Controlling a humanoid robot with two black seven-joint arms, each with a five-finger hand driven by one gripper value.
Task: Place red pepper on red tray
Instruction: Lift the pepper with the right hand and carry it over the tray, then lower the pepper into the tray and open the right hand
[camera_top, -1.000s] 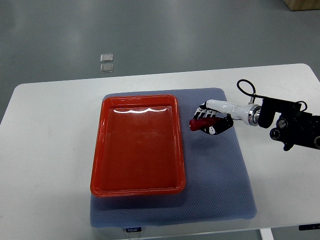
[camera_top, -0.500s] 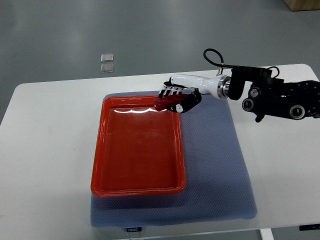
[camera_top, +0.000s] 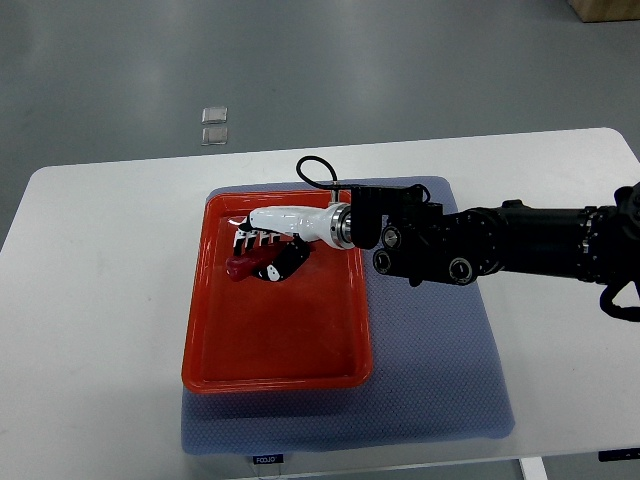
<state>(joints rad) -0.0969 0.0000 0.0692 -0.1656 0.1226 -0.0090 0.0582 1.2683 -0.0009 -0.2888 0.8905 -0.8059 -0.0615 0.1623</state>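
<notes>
A: Nearest us, the front of the desk (camera_top: 90, 400) carries a blue mat (camera_top: 440, 390), and on the mat lies the tray (camera_top: 270, 378). Its near half is bare.

B: And the pepper (camera_top: 243, 267)?

A: Farther in, over the tray's far-left part, grasped in the curled fingers of the right robot hand (camera_top: 265, 255). Whether it touches the tray floor cannot be told from above.

B: How should the release go?

A: In my judgement: lower until the pepper rests on the floor, well inside the rim, then spread the fingers slowly so it does not roll, and lift straight up before withdrawing.

B: The left arm?

A: Not visible. Beyond the desk, two small clear squares (camera_top: 213, 125) lie on the floor.
</notes>
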